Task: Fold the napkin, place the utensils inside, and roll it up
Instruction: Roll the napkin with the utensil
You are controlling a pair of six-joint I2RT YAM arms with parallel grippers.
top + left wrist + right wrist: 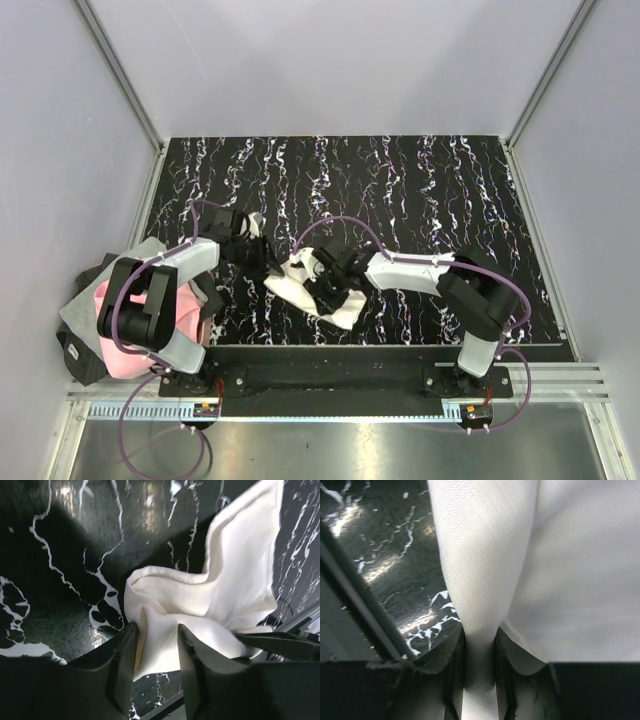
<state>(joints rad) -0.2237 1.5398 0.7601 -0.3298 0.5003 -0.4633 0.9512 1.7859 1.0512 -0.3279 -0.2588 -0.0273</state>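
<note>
The cream napkin (340,310) lies crumpled on the black marbled table, near the front centre. My left gripper (268,265) is at its left end. In the left wrist view a bunched fold of the napkin (225,580) fills the gap between the fingers of the left gripper (157,630). My right gripper (330,275) is over its middle. In the right wrist view the right gripper (480,635) is closing on a loose fold of the napkin (570,570), down near the table. The fork and the copper-brown utensil are out of view.
A pink and grey cloth (110,310) lies heaped at the table's left edge beside the left arm's base. Grey walls enclose the table on three sides. A metal rail (330,375) runs along the front edge.
</note>
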